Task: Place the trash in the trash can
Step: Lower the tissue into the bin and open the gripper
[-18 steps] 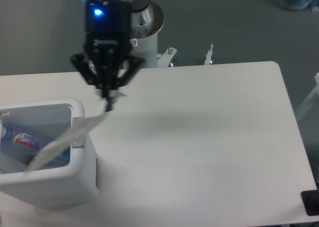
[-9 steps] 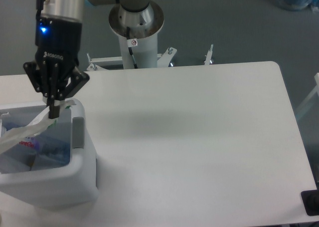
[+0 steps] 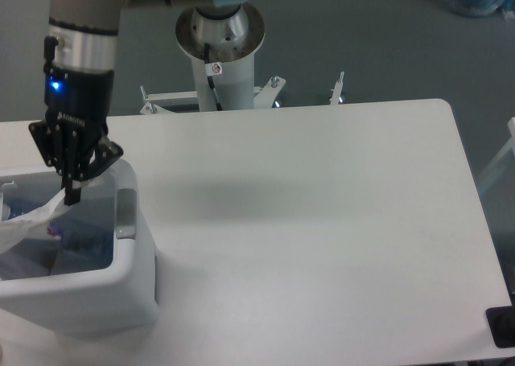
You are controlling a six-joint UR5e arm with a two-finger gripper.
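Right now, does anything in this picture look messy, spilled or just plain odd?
Nothing spilled. The only odd sight is the plastic bag dangling from the shut gripper over the trash can, draped into the opening, not yet let go.

White trash can (image 3: pixel 129 289) at the table's (image 3: pixel 322 221) near-left corner. Gripper (image 3: pixel 72 195) directly over its opening, fingers pinched together on the translucent plastic bag (image 3: pixel 28 221), which droops left into the can. Bluish bottle (image 3: pixel 76 249) lying inside, partly covered by the bag. Arm's pedestal (image 3: pixel 219 48) behind the table.
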